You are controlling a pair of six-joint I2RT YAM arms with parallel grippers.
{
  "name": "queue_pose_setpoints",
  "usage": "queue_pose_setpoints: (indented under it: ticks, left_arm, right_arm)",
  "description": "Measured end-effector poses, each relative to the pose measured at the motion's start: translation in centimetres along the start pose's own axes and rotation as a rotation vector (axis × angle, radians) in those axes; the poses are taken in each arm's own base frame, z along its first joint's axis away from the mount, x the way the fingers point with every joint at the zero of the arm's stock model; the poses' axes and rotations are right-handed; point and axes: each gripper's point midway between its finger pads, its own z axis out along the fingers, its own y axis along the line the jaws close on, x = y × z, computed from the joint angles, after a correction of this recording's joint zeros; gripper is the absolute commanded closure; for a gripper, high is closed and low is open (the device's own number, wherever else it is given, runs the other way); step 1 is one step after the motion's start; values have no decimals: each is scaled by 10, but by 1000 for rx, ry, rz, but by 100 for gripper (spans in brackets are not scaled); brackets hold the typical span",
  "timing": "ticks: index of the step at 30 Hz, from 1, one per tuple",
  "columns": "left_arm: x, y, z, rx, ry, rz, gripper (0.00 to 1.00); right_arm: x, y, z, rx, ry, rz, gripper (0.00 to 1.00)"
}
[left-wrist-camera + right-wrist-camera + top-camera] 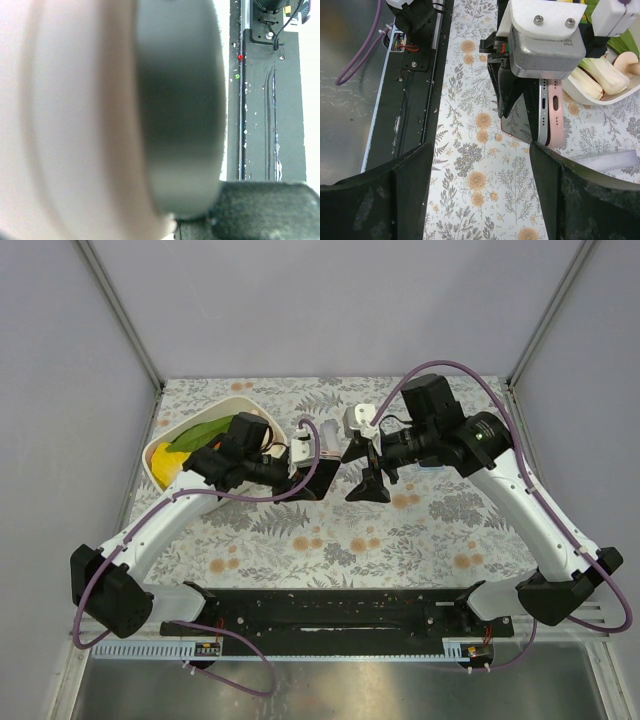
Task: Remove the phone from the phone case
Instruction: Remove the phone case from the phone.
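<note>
One phone (545, 117) in left gripper (322, 478), port edge toward splayed right gripper (480, 195).

The left gripper (527, 102) pinches the phone (547, 112), seated in its pink case (558, 127).

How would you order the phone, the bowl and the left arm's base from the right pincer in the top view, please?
1. phone, just left of the right pincer.
2. bowl, farther left.
3. left arm's base, near-left corner.
</note>
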Motion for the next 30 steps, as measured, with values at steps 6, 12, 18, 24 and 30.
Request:
queue_pose_setpoints:
  ticks: [6, 12, 18, 24, 30]
  left_arm:
    - [0, 0, 0, 0, 0, 0, 100]
    - [0, 0, 0, 0, -1, 1, 100]
    - [-3, -2, -2, -1, -8, 10, 100]
    - [-4, -5, -1, 6, -7, 14, 100]
    - [-4, -5, 0, 7, -7, 14, 100]
  right_arm:
    - [-2, 2, -2, 4, -5, -7, 14]
    - [-1, 0, -3, 16, 4, -9, 14]
    - [-1, -1, -3, 17, 5, -9, 14]
    - [-1, -1, -3, 17, 4, -9, 14]
    - [-1, -1, -2, 15, 3, -9, 14]
